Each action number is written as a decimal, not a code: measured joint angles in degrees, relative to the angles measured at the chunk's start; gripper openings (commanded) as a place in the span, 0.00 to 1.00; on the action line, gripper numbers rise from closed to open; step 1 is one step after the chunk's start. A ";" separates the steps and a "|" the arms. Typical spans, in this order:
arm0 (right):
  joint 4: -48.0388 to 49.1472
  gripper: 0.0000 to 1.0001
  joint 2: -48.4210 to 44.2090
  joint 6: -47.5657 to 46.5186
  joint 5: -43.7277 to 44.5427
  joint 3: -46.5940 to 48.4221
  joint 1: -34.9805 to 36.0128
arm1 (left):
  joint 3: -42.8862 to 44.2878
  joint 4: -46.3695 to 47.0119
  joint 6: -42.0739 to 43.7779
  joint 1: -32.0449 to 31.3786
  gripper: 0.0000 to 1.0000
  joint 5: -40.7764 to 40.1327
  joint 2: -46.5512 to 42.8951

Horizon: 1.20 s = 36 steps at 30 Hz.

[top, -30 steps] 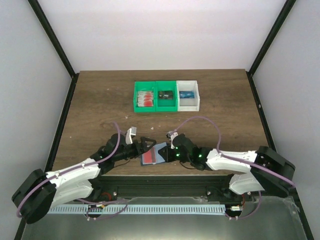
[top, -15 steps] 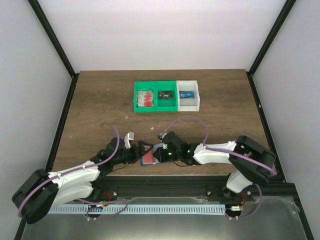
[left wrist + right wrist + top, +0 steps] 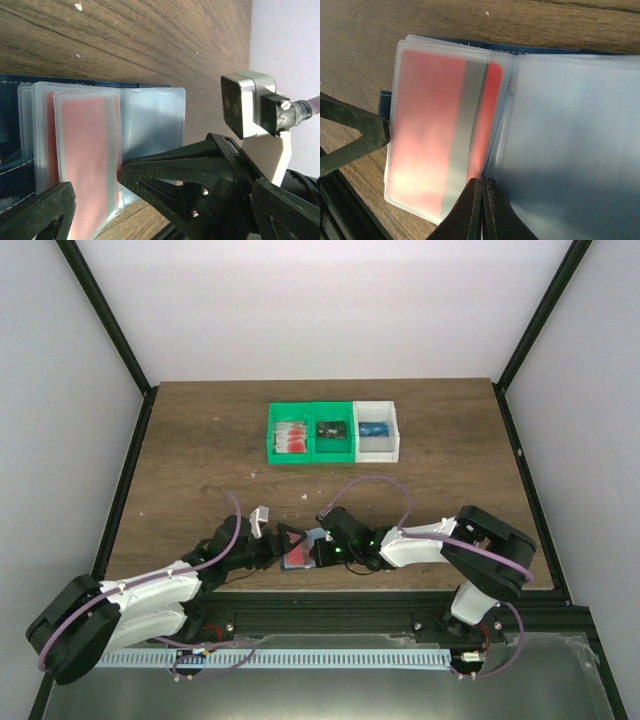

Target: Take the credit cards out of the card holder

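Observation:
The card holder [image 3: 302,555] lies open near the table's front edge, navy outside with clear blue-grey sleeves. A red credit card [image 3: 427,125] sits inside a clear sleeve on its left half; it also shows in the left wrist view [image 3: 87,150]. My left gripper [image 3: 92,190] is open, with its jaws either side of the sleeve stack's edge; one fingertip [image 3: 127,175] touches the red card's sleeve. My right gripper [image 3: 481,186] is shut, with its tips pressed at the crease between the red card's sleeve and the empty sleeve [image 3: 570,130]. I cannot tell if it pinches a sleeve.
A green two-compartment bin [image 3: 312,456] at the back holds red-and-white cards [image 3: 291,437] and a dark card [image 3: 332,429]. A white bin [image 3: 377,451] beside it holds a blue card [image 3: 374,428]. The table's front edge [image 3: 300,585] lies just in front of the card holder.
My right arm has folded and its gripper has come down onto the card holder. My left gripper has edged down. The holder has shifted slightly left.

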 measured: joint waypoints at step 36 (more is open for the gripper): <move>0.79 0.00 0.35 0.63 -0.13 0.00 0.00 | 2.60 -7.02 4.02 0.00 1.00 -1.03 1.68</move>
